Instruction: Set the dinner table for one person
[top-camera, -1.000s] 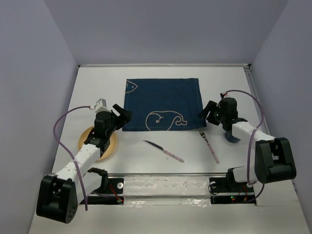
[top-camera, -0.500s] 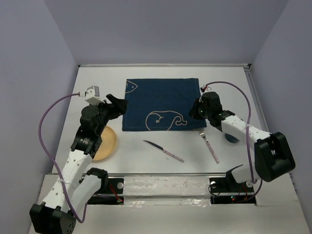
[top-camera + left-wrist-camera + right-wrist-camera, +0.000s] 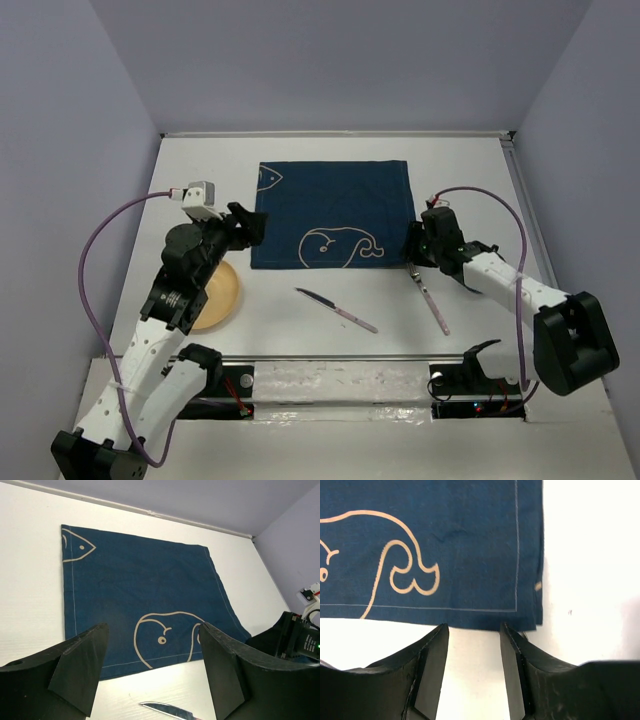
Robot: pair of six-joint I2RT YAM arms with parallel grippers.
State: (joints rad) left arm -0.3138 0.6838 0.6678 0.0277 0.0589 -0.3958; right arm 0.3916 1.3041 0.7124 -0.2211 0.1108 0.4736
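Hovering with fingers spread wide and empty, the left gripper faces the blue whale mat. The right gripper, partly parted and holding nothing, hangs at the mat's near right corner, over the white dinner table and near a fork.

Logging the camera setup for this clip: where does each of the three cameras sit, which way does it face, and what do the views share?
Top external: above and behind the arm bases, looking down over the table; both whole arms show.
Left wrist: on the left arm, facing forward and down across the blue mat; the open left gripper fills the bottom.
Right wrist: on the right arm, facing down at the mat's near right corner; the right gripper frames it.
Shared: all three show the mat's whale outline.
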